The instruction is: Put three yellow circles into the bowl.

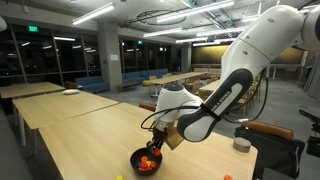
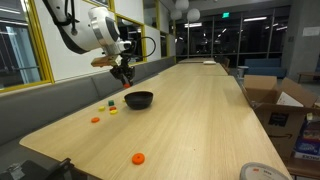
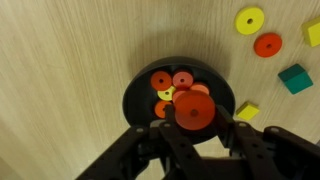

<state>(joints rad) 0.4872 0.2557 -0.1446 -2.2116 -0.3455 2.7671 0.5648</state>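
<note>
The black bowl [image 3: 134, 88] lies under the wrist camera and holds several red and orange discs with one yellow circle [image 3: 166, 94] among them. My gripper [image 3: 196, 122] hangs just above the bowl, shut on a red disc [image 3: 194, 110]. Another yellow circle [image 3: 249, 19] lies on the table beyond the bowl. In both exterior views the gripper [image 1: 155, 143] [image 2: 124, 78] hovers over the bowl [image 1: 135, 157] [image 2: 139, 101].
Near the bowl lie an orange disc [image 3: 267, 44], a teal block [image 3: 295, 78] and a yellow block [image 3: 247, 111]. Another orange disc [image 2: 138, 157] sits toward the table's near end. A grey cylinder [image 1: 241, 145] stands on the table. Cardboard boxes [image 2: 270, 100] stand beside the table.
</note>
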